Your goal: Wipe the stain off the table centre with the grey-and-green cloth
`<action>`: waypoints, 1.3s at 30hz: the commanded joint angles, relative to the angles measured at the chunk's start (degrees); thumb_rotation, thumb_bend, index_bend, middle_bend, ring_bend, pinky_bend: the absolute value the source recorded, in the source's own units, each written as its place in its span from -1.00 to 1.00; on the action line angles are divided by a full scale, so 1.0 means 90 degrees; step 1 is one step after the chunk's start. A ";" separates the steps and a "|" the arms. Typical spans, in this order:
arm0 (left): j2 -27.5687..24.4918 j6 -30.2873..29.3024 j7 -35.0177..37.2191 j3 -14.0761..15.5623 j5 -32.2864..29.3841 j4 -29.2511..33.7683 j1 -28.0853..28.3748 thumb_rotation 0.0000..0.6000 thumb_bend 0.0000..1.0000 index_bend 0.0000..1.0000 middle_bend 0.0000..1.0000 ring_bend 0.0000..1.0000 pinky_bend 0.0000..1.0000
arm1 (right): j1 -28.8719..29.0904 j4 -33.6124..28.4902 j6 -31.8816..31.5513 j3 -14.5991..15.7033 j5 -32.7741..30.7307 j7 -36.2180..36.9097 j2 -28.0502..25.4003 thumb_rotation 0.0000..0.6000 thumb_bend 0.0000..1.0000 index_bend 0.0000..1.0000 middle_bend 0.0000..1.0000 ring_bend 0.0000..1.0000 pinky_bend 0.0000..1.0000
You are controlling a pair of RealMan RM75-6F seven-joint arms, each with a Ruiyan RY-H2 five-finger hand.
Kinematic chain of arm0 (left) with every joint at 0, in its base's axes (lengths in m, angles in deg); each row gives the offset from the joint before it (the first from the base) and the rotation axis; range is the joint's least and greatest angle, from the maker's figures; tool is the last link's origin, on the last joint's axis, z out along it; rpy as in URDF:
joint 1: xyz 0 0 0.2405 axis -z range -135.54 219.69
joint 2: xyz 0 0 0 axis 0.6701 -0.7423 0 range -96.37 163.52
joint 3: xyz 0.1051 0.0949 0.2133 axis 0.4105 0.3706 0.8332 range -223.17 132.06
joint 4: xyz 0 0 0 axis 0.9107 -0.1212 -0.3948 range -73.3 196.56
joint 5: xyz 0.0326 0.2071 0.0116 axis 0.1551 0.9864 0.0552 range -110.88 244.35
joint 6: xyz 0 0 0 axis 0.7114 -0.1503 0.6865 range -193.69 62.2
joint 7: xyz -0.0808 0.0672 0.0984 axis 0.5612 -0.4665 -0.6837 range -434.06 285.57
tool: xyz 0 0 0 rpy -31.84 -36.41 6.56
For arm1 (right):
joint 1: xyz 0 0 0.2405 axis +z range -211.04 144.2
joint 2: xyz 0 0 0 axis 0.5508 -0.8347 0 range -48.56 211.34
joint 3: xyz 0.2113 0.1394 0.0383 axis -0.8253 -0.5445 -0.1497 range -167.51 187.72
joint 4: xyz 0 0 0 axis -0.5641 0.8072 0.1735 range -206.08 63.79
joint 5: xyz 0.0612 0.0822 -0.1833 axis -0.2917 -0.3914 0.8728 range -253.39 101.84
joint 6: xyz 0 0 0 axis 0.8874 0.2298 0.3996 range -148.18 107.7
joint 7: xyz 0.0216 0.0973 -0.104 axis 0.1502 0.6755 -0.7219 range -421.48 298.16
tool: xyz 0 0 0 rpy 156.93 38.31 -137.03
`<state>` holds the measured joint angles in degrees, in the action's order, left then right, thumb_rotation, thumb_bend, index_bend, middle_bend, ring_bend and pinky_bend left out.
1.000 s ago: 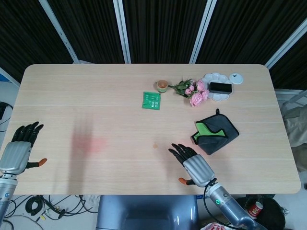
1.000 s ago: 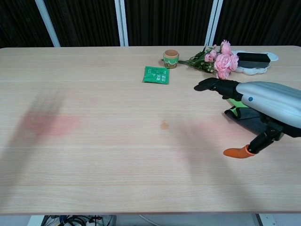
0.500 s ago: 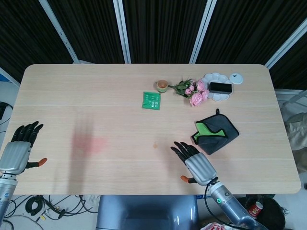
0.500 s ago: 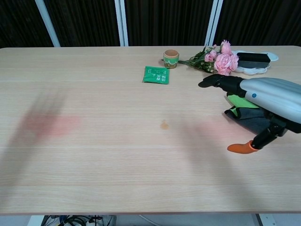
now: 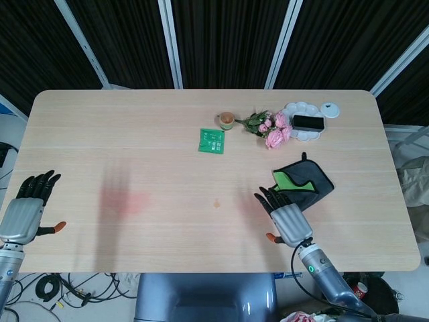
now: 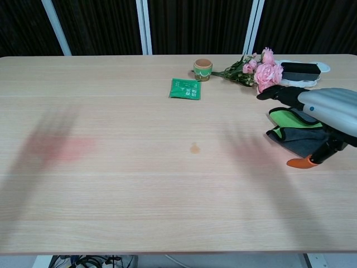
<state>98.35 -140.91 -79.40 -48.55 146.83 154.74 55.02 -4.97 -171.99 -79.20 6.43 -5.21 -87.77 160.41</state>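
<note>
The grey-and-green cloth (image 5: 303,182) (image 6: 294,132) lies folded on the right part of the table. A small brown stain (image 5: 217,202) (image 6: 194,148) marks the table centre. My right hand (image 5: 287,218) (image 6: 317,110) hovers flat, fingers spread, holding nothing; its fingertips reach the cloth's near-left edge in the head view. My left hand (image 5: 25,209) hovers over the table's left end, fingers spread and empty; the chest view does not show it.
At the back stand a green packet (image 5: 212,140), a small cup (image 5: 226,120), pink flowers (image 5: 271,129) and a white dish (image 5: 292,111) bearing a thick black block (image 5: 308,123). The pale wooden table (image 5: 134,154) has a reddish patch (image 5: 124,200) at its left.
My right hand has moved to the right, from near the stain towards the cloth. The left hand has stayed put.
</note>
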 commanded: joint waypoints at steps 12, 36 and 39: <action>-0.0001 0.0054 0.0078 -0.0042 -0.0073 0.0019 0.0021 1.00 -0.99 -1.00 -1.00 -1.00 -1.00 | 0.0476 0.1385 0.0358 -0.0338 -0.1607 -0.0810 0.0528 1.00 -1.00 -1.00 -1.00 -1.00 -0.71; -0.0023 0.0160 0.0206 -0.0038 -0.0122 0.0039 0.0044 1.00 -0.99 -1.00 -1.00 -1.00 -1.00 | 0.1269 0.3019 0.1085 -0.0701 -0.3673 -0.1310 0.1104 1.00 -1.00 -1.00 -1.00 -1.00 -0.71; -0.0033 0.0182 0.0211 -0.0035 -0.0140 0.0052 0.0047 1.00 -0.99 -1.00 -1.00 -1.00 -1.00 | 0.1391 0.3155 0.1235 -0.0738 -0.3993 -0.1408 0.1060 1.00 -1.00 -1.00 -1.00 -1.00 -0.71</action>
<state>98.08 -139.30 -77.51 -48.88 145.60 155.19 55.44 6.79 -144.44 -68.99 0.11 -39.76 -99.80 170.17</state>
